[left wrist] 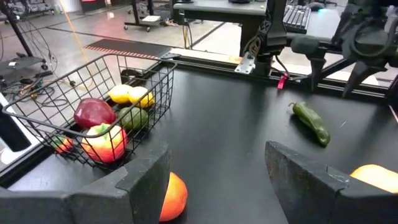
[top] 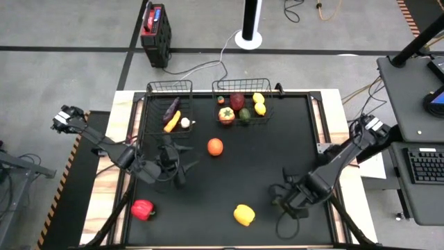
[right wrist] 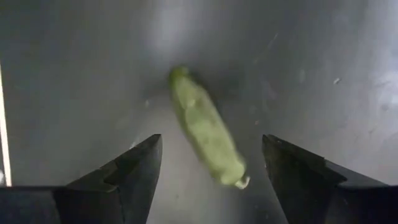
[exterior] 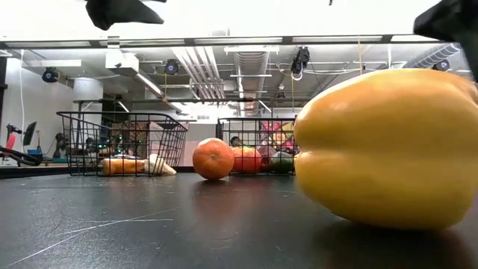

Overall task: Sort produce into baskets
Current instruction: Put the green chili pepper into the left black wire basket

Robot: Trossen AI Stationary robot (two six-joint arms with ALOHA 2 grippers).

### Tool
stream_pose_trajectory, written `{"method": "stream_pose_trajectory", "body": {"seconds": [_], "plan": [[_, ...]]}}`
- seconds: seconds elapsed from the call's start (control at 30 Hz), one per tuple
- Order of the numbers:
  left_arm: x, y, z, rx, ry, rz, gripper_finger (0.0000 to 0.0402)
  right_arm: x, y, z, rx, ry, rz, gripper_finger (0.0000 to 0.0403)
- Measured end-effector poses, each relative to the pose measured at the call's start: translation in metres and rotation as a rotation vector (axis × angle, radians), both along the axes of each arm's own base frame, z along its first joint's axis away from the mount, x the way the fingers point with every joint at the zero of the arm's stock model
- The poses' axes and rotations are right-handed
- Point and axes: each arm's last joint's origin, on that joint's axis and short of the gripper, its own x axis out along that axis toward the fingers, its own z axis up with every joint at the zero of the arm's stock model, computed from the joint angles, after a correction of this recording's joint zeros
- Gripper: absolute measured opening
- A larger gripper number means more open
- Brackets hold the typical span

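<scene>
The right gripper [right wrist: 211, 171] is seen poised directly above a green chili pepper [right wrist: 205, 129], its jaws parted to either side and nothing yet gripped; in the high view this gripper [top: 288, 199] sits at the lower right of the frame, so the right arm is plainly the nearer one; the chili pepper lies on the black table [top: 277, 153] between the two fingers, its long axis tilted somewhat across the line of the jaws, one end closer to the right-hand finger [right wrist: 311, 171], and a clean pinch across its narrow width is judged to be what the coming move turns on. The left gripper [top: 168, 163] is held at mid-left of the high view, fingers apart and empty, with the orange [top: 215, 146] just beyond it. A yellow pepper [top: 243, 214] rests at lower centre and a red pepper [top: 142, 209] at lower left, both unsorted. At the top of the frame the narrower basket [top: 168, 87] and the wider basket [top: 243, 85] are already partly filled.
</scene>
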Motion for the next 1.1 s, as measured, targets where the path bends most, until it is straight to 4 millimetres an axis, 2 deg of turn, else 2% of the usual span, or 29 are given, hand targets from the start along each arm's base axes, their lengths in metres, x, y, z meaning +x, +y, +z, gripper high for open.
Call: {"method": "stream_pose_trajectory", "body": {"seconds": [0.4, 0.6, 0.77, 1.1], "plan": [[0.0, 0.0, 0.0, 0.001, 0.001, 0.0, 0.0241, -0.014, -0.005, -0.037, -0.021, 0.079, -0.056, 0.0265], [0.0, 0.0, 0.0, 0.001, 0.001, 0.001, 0.0241, -0.016, -0.007, -0.046, -0.028, 0.087, -0.064, 0.0265], [0.0, 0.001, 0.0, 0.01, -0.004, 0.022, 0.0241, -0.012, -0.004, -0.061, -0.066, 0.13, -0.064, 0.0275], [0.0, 0.001, 0.0, 0.01, -0.004, 0.022, 0.0241, 0.002, 0.01, -0.092, -0.116, 0.252, -0.032, 0.0322]]}}
